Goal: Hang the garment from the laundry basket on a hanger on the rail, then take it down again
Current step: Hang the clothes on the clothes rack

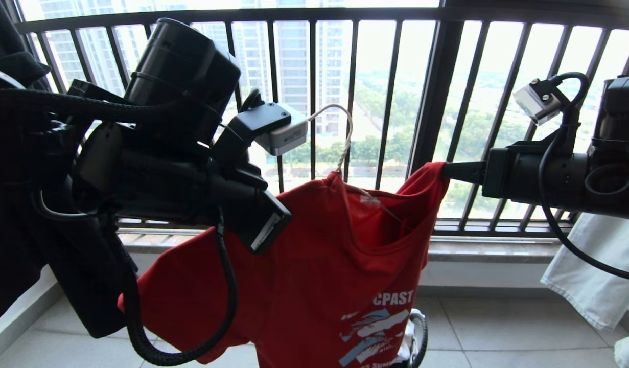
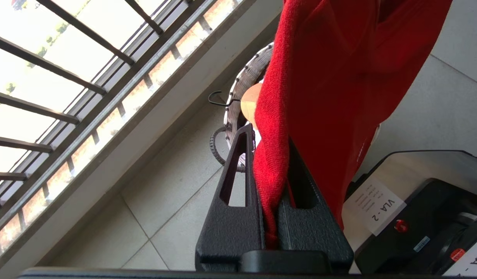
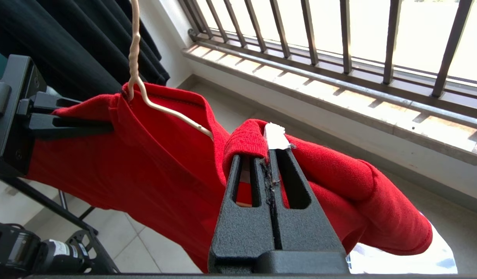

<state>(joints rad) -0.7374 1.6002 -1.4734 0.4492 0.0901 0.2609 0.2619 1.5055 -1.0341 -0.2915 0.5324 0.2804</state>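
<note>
Head view: red shirt (image 1: 314,266) hangs between both arms in front of the railing (image 1: 386,92), chest print reading "CPAST"; its long axis runs down. The hanger (image 1: 345,138) rises from the collar, hook uppermost. Right gripper (image 1: 447,171) is clamped on the shirt's shoulder edge.

Left wrist view: left gripper (image 2: 271,155) is closed on a red fold; a label (image 2: 381,207) reads "VLA-2". The basket (image 2: 246,77) sits below the shirt.

Right wrist view: right gripper pinches fabric beside the white neck label (image 3: 276,136); hanger wire slants into the collar.

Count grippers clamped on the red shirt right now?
2. The left gripper pinches a fold of the red shirt on the hanger's left; the right gripper grips the collar by the neck label.
</note>
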